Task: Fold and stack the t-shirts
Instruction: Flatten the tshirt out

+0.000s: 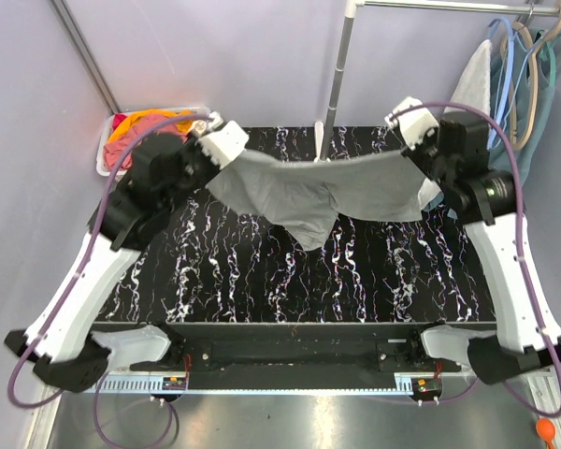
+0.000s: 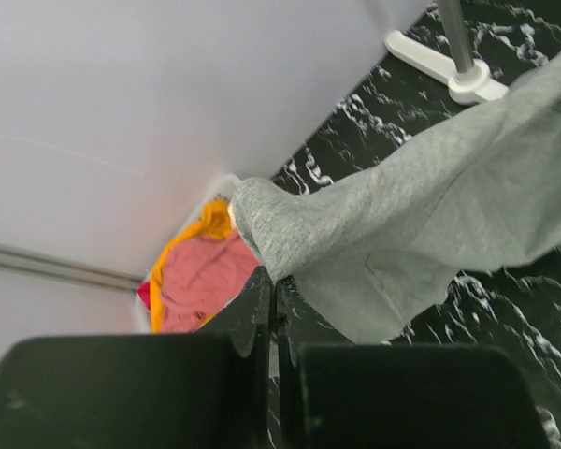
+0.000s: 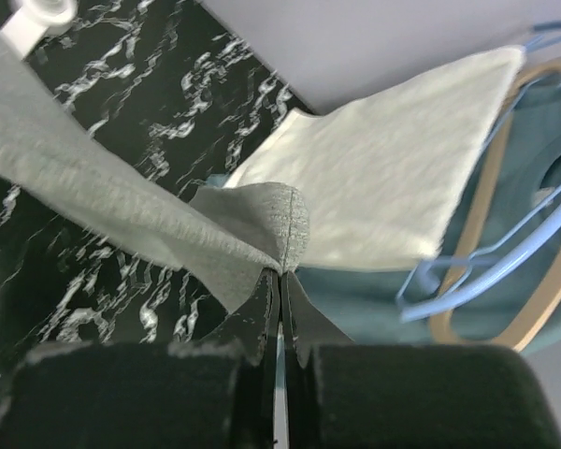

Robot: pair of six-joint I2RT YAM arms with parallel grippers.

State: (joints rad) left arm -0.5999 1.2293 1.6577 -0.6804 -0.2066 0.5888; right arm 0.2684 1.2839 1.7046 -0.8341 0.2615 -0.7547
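My left gripper [image 2: 271, 285] is clamped on one corner of the gray t-shirt [image 1: 318, 192]. My right gripper [image 3: 282, 276] is pinched shut on the other. The shirt hangs stretched above the table [image 1: 262, 271], spread so it can be laid flat for folding.

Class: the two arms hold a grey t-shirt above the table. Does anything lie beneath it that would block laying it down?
Nothing visible does. The grey t-shirt hangs between the left gripper and right gripper over bare table; the rack foot stands at the far edge.
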